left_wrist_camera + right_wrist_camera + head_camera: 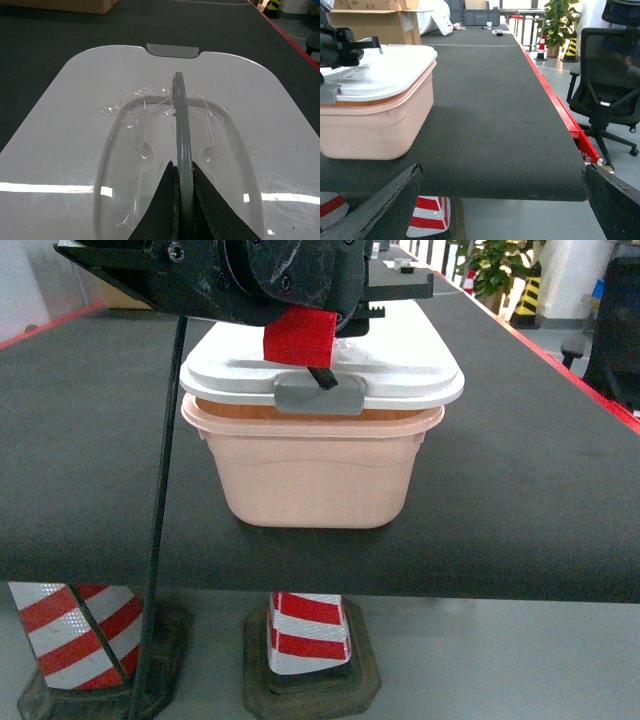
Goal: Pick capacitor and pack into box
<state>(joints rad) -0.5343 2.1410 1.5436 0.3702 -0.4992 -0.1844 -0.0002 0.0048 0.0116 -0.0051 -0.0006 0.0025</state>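
The pale pink box (318,475) stands on the dark table (520,470), near its front edge, with the white lid (400,365) resting on top, slightly raised above the rim. The left gripper (183,200) sits over the lid, its 2 fingers clamped on the grey handle (181,125), which stands upright across the lid. The right gripper (495,210) hangs low beside the table's front edge, well apart from the box, fingers spread wide and holding nothing. No capacitor is visible
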